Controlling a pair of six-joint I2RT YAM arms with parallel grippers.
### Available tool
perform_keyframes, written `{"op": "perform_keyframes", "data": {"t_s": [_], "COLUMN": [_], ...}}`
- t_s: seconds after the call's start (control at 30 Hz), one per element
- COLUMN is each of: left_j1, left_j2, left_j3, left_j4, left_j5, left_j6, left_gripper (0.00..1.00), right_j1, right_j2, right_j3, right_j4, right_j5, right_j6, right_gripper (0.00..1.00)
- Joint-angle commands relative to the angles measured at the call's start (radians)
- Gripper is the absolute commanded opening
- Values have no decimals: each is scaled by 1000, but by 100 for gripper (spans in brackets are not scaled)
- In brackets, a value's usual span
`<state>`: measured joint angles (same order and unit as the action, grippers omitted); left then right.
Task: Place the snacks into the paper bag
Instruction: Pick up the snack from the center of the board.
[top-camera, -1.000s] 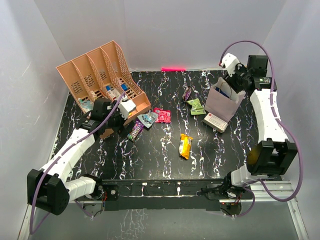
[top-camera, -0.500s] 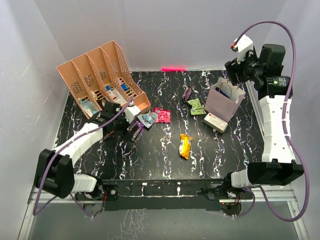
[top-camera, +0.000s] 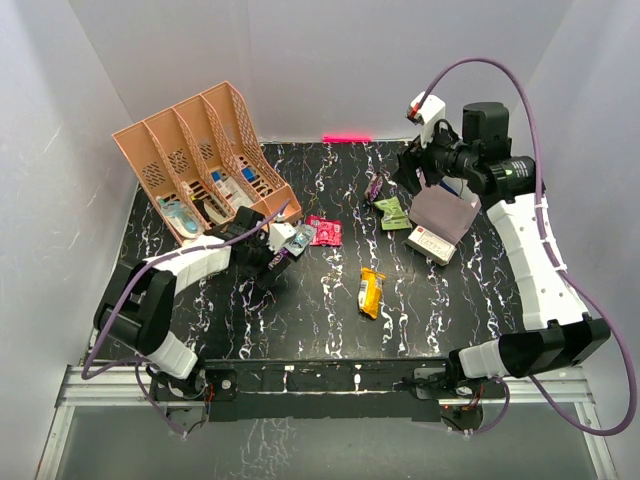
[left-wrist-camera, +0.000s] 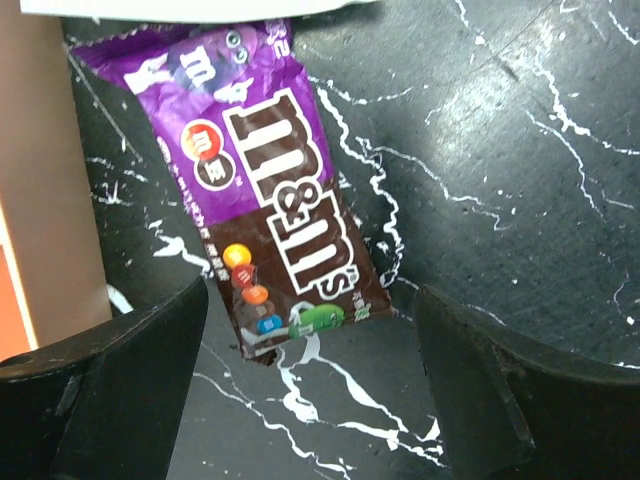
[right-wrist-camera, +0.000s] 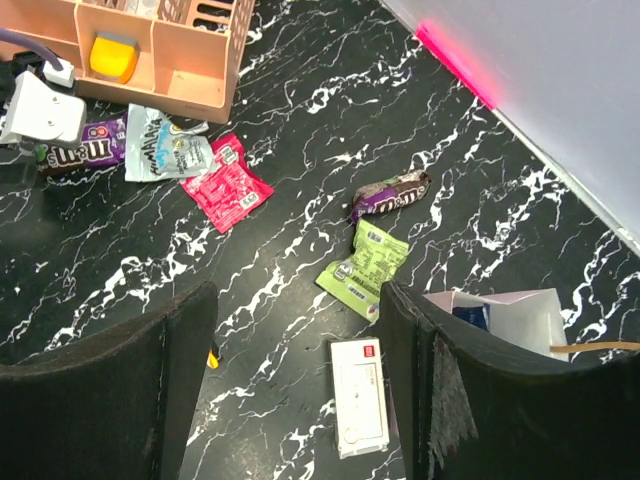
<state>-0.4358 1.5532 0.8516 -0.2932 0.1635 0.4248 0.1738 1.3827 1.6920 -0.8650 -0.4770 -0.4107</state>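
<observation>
A purple M&M's packet (left-wrist-camera: 270, 190) lies flat by the organiser's foot. My left gripper (left-wrist-camera: 305, 400) stands open just above the table, and the packet's lower end reaches to between its fingertips. Other snacks on the table are a teal packet (top-camera: 297, 237), a pink one (top-camera: 324, 230), a green one (right-wrist-camera: 365, 268), a small purple one (right-wrist-camera: 392, 194) and a yellow bar (top-camera: 371, 292). The paper bag (top-camera: 445, 212) stands at the right, with something dark blue (right-wrist-camera: 470, 315) inside. My right gripper (top-camera: 412, 172) hangs open and empty, high up to the left of the bag.
The peach slotted organiser (top-camera: 200, 160) stands at the back left, close to the left arm. A white box with a red mark (top-camera: 432, 245) lies against the front of the bag. Grey walls close in the table on three sides.
The left gripper came down to the purple packet and its jaws narrowed a little. The right gripper rose out of the bag's mouth, opened wider and swung left.
</observation>
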Motion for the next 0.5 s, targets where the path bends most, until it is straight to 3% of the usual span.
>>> {"op": "perform_keyframes", "data": {"t_s": [0.0,0.47], "left_j1": [-21,-30], "left_j2": [24,61], "left_j3": [43,25], "left_j4": [23,5], "left_j5": [-1,-49], "left_j6": [-21,-5], "left_gripper": [81,59], "right_j1": [1,1], "right_j2": [-50,-105], "right_j3": [-38,-141], "right_j4": [42,62], "right_j5": [-18,-44], "right_j6": [35,34], "right_gripper": [69,70]}}
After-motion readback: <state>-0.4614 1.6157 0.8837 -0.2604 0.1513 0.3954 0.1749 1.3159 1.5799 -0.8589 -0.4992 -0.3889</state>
